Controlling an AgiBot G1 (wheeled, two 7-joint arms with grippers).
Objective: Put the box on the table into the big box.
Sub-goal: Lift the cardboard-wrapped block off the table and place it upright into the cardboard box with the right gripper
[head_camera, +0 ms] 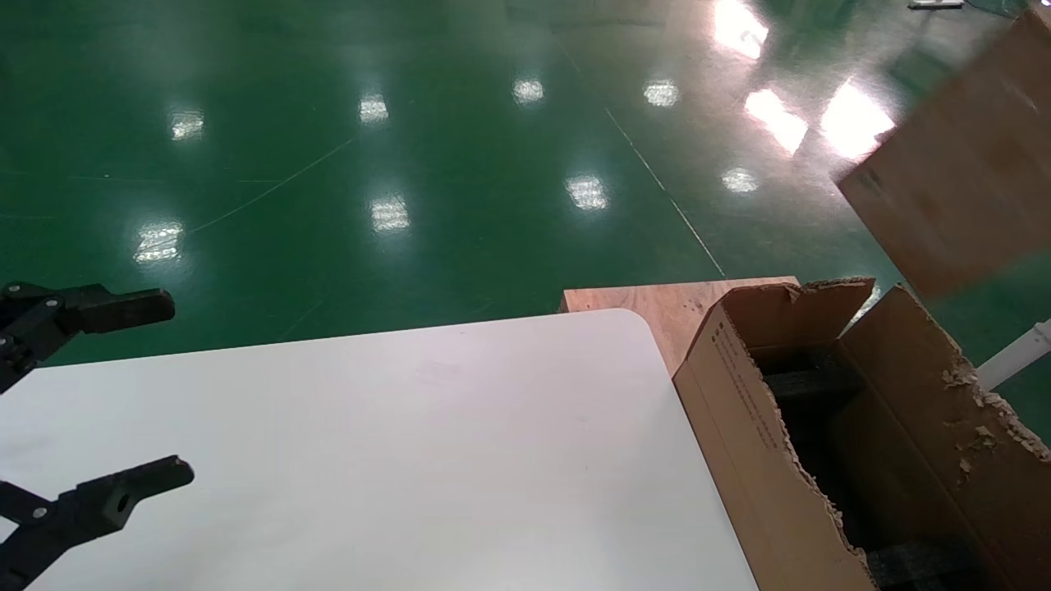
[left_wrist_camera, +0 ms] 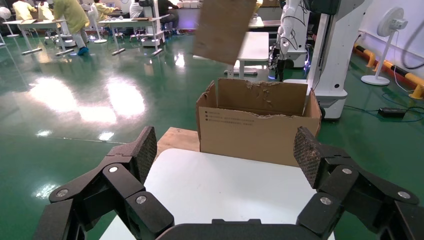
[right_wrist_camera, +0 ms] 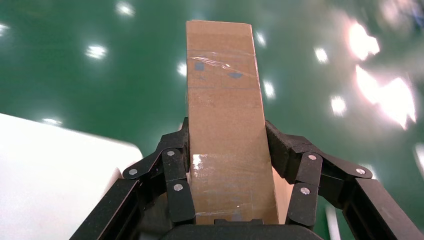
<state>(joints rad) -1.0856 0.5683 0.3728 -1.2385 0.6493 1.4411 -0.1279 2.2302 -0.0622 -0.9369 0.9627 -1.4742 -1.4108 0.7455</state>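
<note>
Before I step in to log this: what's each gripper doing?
Left gripper: open, empty, over the table.
Right gripper: closed on the box, held in the air.

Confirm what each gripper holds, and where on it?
Right gripper clamps the small brown taped cardboard box by its two long sides, near one end. Left gripper is open, holding nothing.

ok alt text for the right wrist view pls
The right gripper is shut on the box, a brown cardboard box banded with clear tape, held above the green floor. A corner of the white table shows to one side.
</note>
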